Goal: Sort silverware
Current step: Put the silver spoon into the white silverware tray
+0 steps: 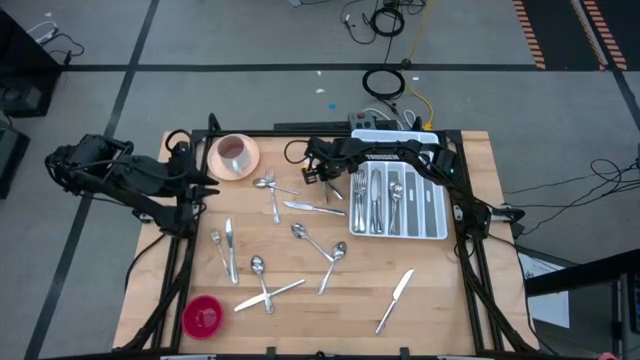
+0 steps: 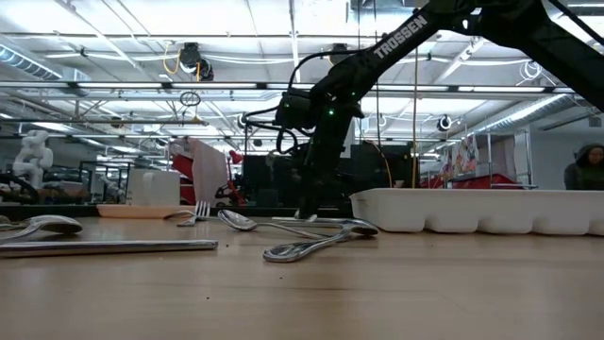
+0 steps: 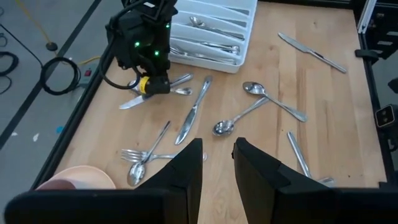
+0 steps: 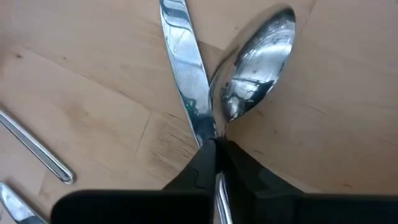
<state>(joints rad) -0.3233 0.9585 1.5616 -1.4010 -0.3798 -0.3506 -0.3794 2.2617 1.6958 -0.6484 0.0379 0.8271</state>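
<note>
My right gripper (image 4: 216, 149) points down at the table's far side, just left of the white tray (image 1: 440, 215). It is shut where a spoon (image 4: 258, 62) and a table knife (image 4: 186, 81) cross. More silverware lies scattered flat on the wood: a fork and spoon (image 1: 270, 190), a knife (image 1: 315, 208) and two spoons (image 1: 318, 245). My left gripper (image 3: 217, 155) hangs open above the table's far left corner with nothing between its fingers. My right gripper pinches the spoon's neck (image 4: 220, 132), right behind the bowl, between its two fingertips. It comes from above, slanting down. The spoon lies on the table with its bowl up. The knife's blade (image 4: 202, 127) runs under one finger; whether it is gripped too I cannot tell.
The tray holds several sorted pieces. A cup on its pink saucer (image 1: 235, 155) stands at the far left, and a red round thing (image 1: 203, 316) at the near left. A knife and fork (image 1: 226, 250), a crossed pair (image 1: 265, 292) and a lone knife (image 1: 395, 300) lie nearer.
</note>
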